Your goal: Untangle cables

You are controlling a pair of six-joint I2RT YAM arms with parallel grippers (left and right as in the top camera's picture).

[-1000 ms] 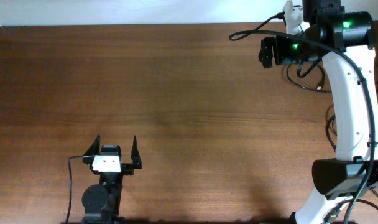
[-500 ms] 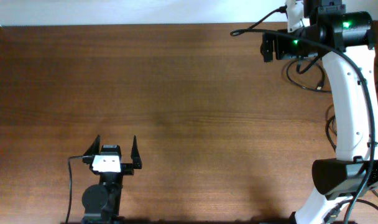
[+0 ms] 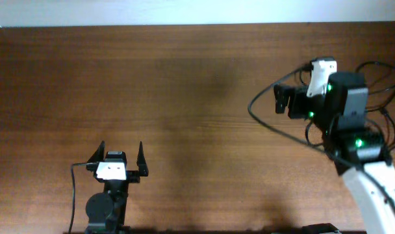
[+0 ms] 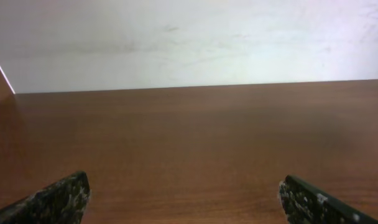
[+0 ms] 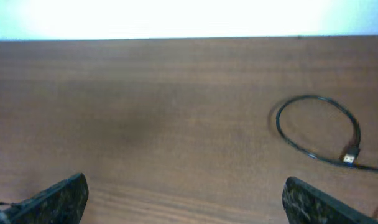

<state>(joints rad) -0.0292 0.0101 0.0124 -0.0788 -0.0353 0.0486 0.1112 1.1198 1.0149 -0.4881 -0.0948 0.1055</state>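
Ahead and to the right of the right pincer (image 5: 186, 186), seen from its wrist, one of the cables (image 5: 278, 124) lies flat on the counter (image 3: 184, 78) as a single open loop, its small plug end nearest the pincer's right finger. That loop does not cross itself, and no other cord lies over it; a sliver of another cord shows at the far right edge, too little to read. The right pincer stands wide and holds nothing, well apart from the loop. The left pincer (image 3: 120, 155) is likewise spread wide and empty, with only bare wood in front of it in its wrist view.

From overhead, thin dark lines run around and behind the right arm, but I cannot tell which are task cords and which are the arm's own wiring, and the arm covers part of that area.

Judging by this, at least one cable looks freed and laid out alone, but tangled cables show beside the right arm. Whether any more tangle is left under the right arm cannot be settled from these views.
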